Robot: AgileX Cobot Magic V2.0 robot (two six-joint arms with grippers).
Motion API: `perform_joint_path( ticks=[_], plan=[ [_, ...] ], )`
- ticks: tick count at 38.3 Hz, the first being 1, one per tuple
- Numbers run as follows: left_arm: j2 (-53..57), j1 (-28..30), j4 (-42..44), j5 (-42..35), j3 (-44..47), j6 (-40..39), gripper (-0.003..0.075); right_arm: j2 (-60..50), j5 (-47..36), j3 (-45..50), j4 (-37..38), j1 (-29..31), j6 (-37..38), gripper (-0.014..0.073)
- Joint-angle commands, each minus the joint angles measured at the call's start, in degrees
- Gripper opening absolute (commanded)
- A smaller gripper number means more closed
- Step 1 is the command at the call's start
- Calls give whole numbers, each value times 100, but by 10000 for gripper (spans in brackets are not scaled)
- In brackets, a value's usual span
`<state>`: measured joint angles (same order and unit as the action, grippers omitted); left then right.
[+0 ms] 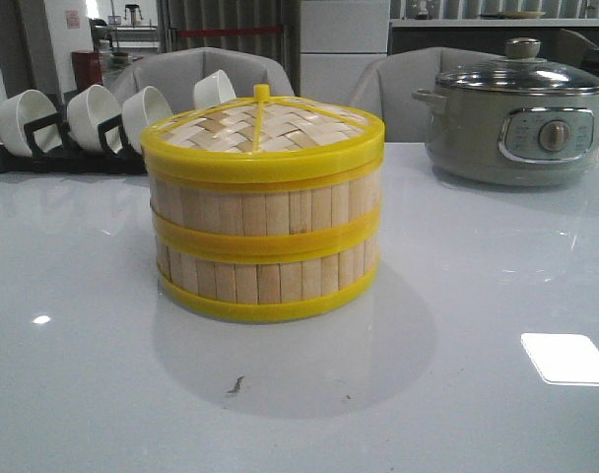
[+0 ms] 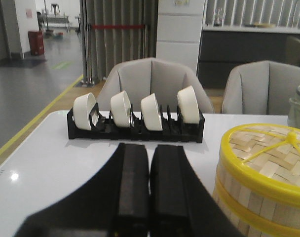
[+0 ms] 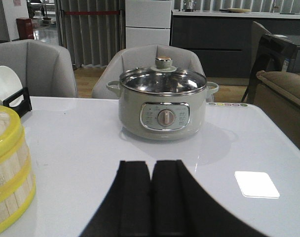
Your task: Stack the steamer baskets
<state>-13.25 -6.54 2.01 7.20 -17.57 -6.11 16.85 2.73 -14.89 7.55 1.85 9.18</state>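
A showroom-like or canteen-style hall — a glossy white table (image 1: 477, 394) ringed by grey upholstered chairs (image 2: 152, 81), a black rack of white ceramic bowls (image 2: 135, 118) at upper left, a grey-green electric pot with glass lid (image 1: 516, 123) at upper right — polished floor and barrier posts behind.

Both the left gripper (image 2: 149, 190) and the right gripper (image 3: 151, 200) are matte black, with two flat, blocky rectangular fingers widening into a flared black base.

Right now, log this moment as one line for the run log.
baskets: two stacked, lid on top | left claw: shut, empty | right claw: shut, empty | pot: back right | bowls: racked back left
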Motion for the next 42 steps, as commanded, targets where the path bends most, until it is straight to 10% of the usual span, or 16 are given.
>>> perform_joint_path(
  ticks=[1,12,42],
  plan=[
    [326,28,-151,-1046,458,-39,87,34,-527,-173,16,36,-22,50],
    [1341,28,-440,-1185,1789,-96,87,34,-527,-173,16,36,-22,50],
    [1425,28,-377,-1059,1797,-84,87,43,-527,-173,16,36,-22,50]
  ],
)
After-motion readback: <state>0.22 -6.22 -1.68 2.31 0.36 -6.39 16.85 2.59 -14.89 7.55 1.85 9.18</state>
